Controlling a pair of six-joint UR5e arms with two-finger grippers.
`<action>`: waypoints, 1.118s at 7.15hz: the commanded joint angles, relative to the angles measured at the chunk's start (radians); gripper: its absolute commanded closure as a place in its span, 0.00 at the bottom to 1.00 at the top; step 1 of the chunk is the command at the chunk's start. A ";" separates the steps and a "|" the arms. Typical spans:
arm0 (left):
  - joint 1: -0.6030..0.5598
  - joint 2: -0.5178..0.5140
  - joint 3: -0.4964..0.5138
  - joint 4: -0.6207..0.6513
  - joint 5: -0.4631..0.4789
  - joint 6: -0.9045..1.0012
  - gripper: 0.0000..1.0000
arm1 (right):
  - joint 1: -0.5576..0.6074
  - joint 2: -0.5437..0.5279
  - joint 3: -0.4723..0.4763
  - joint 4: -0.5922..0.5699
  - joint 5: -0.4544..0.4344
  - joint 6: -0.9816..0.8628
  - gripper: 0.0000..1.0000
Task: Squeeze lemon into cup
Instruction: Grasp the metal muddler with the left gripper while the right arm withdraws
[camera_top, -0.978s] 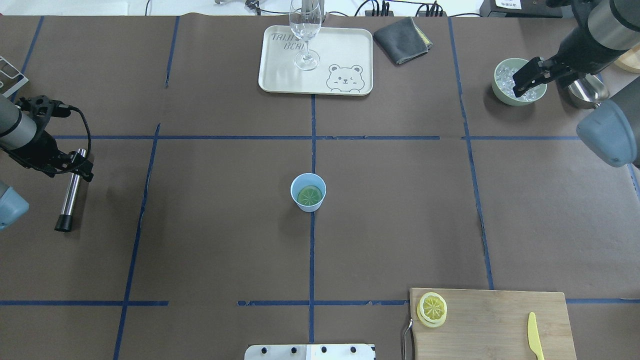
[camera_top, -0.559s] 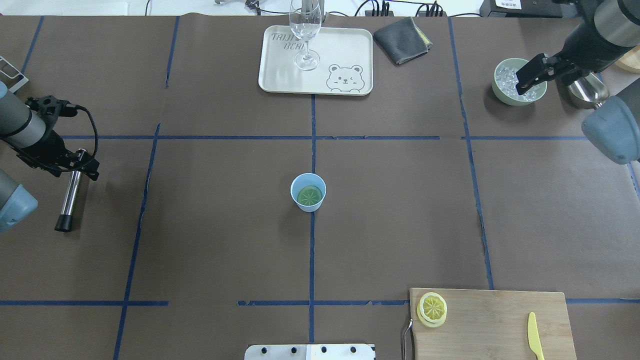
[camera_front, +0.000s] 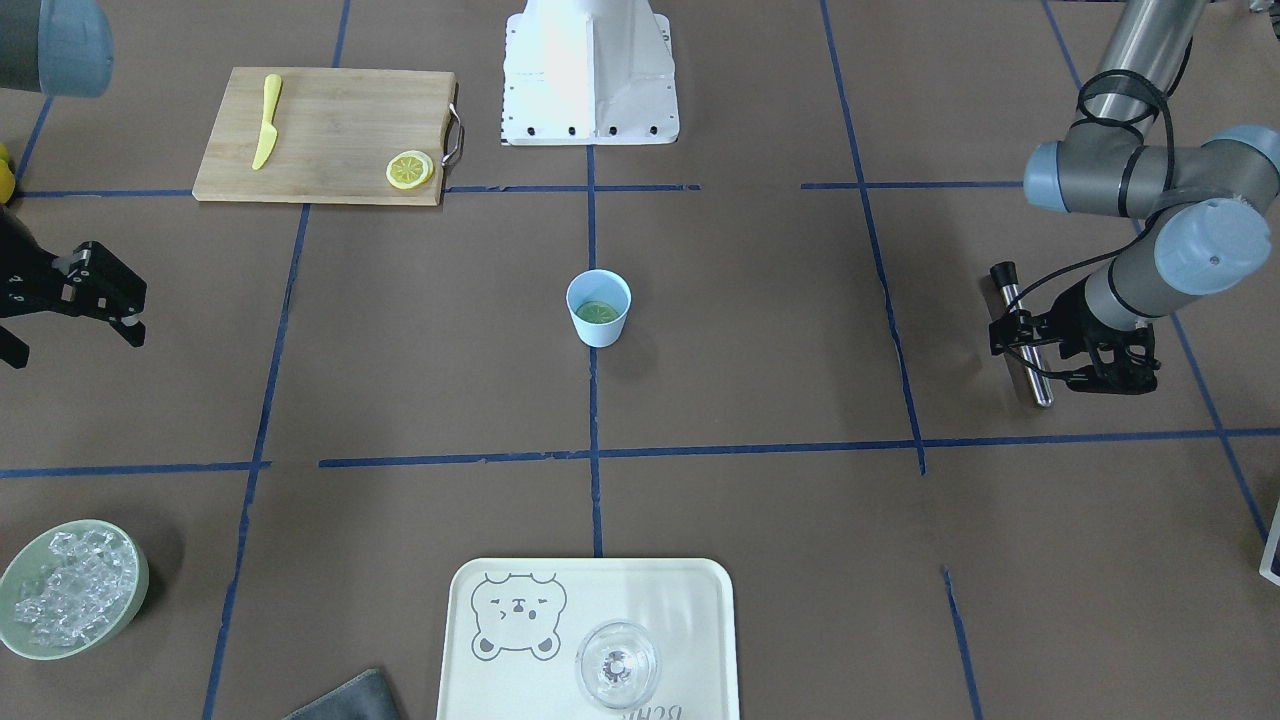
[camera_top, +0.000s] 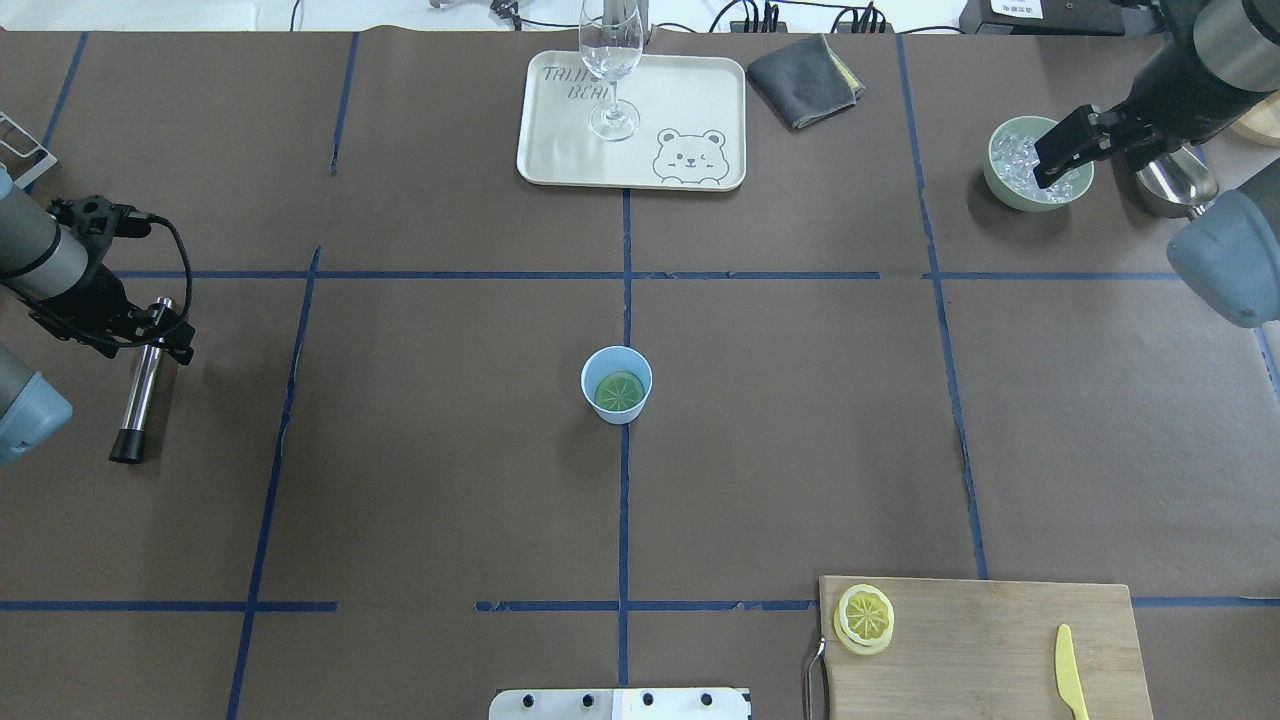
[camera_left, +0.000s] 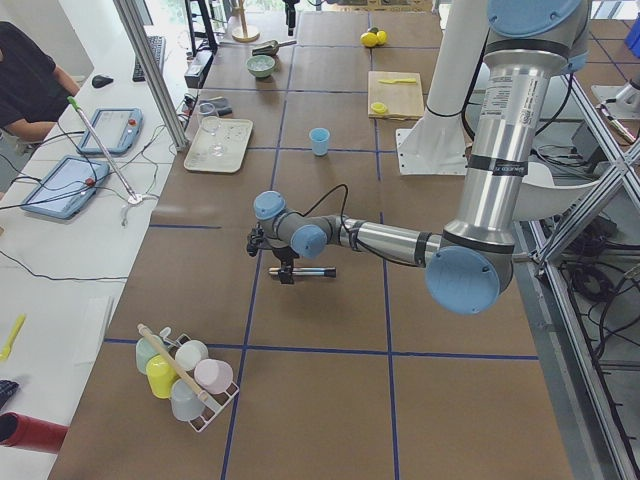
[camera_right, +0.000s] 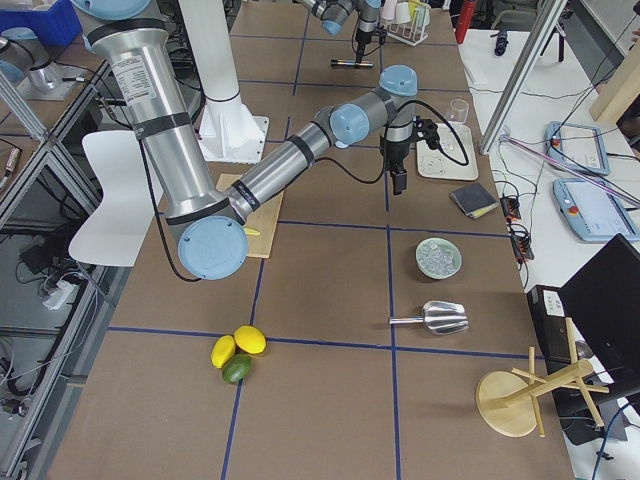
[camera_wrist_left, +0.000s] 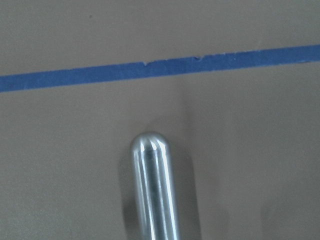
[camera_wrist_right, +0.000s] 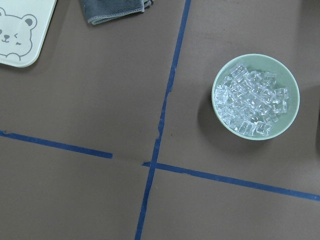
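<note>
Lemon untaken; both tools stand well apart from it.

Front view: the lemon (camera_front: 410, 169), thin and flat, tops 1 like slice on the wooden board (camera_front: 320, 120) at the worktop's robot-side edge; the cup (camera_front: 599, 310) is mid-worktop.
Overhead: the right tool (camera_top: 1048, 165), parted and empty, is over the ice bowl (camera_top: 1010, 200); the left tool (camera_top: 165, 335), grip unreadable, is above a steel rod (camera_top: 140, 400).
Risk: smooth stacked slices could lift together or slip.
</note>
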 joint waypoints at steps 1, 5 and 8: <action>0.000 0.003 0.001 0.000 0.002 -0.001 0.27 | 0.000 0.000 0.001 0.000 0.000 0.000 0.00; 0.000 0.003 -0.002 0.000 0.002 -0.006 1.00 | 0.003 0.000 0.001 0.000 0.002 0.000 0.00; -0.040 0.006 -0.135 0.003 0.127 -0.011 1.00 | 0.050 -0.026 0.001 0.000 0.075 -0.009 0.00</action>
